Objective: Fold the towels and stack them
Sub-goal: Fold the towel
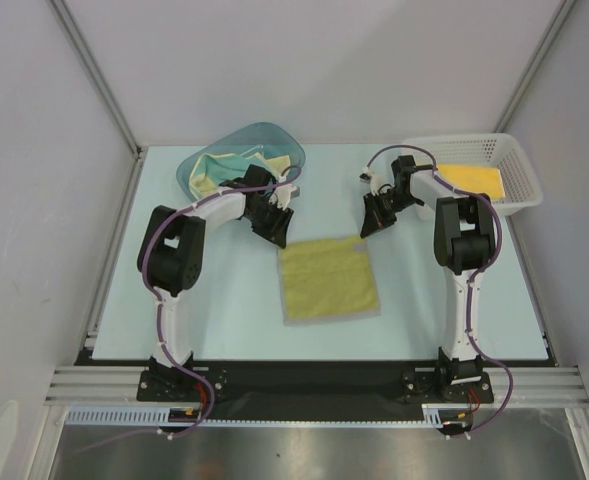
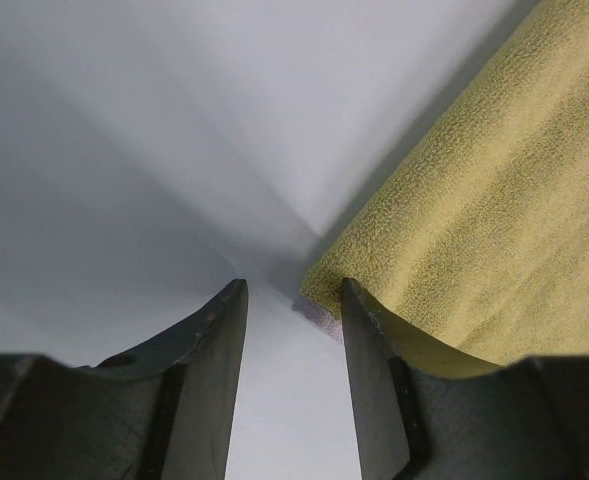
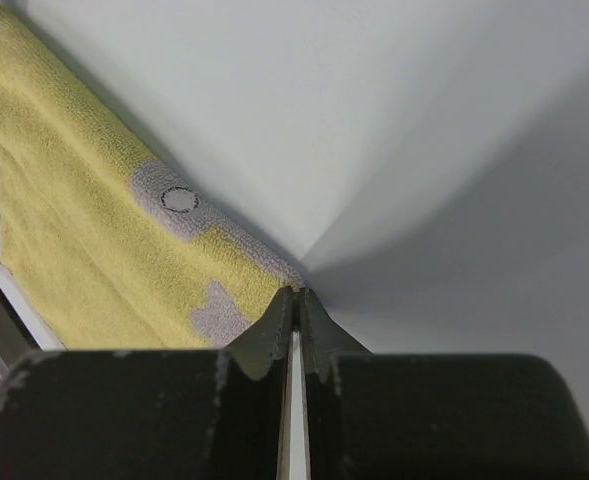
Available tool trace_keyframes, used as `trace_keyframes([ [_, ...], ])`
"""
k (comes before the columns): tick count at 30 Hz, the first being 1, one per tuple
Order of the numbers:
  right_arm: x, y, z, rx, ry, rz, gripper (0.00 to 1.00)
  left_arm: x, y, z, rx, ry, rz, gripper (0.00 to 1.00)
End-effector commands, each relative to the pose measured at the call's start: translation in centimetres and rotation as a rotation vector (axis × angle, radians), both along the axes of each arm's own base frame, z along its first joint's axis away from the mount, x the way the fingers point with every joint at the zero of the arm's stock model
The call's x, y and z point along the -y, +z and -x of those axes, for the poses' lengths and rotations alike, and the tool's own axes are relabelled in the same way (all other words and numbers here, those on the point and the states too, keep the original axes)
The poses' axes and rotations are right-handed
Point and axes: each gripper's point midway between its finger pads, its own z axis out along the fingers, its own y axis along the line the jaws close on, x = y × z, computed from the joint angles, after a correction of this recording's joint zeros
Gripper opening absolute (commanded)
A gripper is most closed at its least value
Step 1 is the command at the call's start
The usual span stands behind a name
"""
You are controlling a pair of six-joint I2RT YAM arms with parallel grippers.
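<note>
Olive-yellow towel point(image 1: 329, 278) lies unfolded mid-table, right gripper point(image 1: 367, 228) pinched shut on one far corner, left gripper point(image 1: 279, 238) open and empty at the other; one folded towel point(image 1: 471, 178) in basket point(image 1: 522, 165), more towels point(image 1: 212, 176) in tub point(image 1: 274, 133).

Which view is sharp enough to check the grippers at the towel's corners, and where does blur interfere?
Top external: even light, but the towel corners are tiny. Left wrist: towel weave crisp, left gripper open at the corner, its fingers dark and soft. Right wrist: right gripper shut on the corner, fingers a dark blur, shadow fanning behind.
</note>
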Motion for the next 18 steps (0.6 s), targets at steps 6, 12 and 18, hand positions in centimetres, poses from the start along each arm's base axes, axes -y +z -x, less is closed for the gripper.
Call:
trace_keyframes([
  [6,0.2,1.9,-0.9,0.064,-0.011,-0.006,0.04,0.0,0.6,-0.1,0.001,0.007,0.001,0.46],
  [12,0.2,1.8,-1.0,0.067,-0.014,-0.002,0.02,-0.2,-0.1,0.0,-0.011,0.011,-0.015,0.4],
  [18,0.2,1.9,-1.0,0.07,-0.023,-0.005,0.0,0.8,0.1,0.1,-0.035,0.001,0.034,0.24],
])
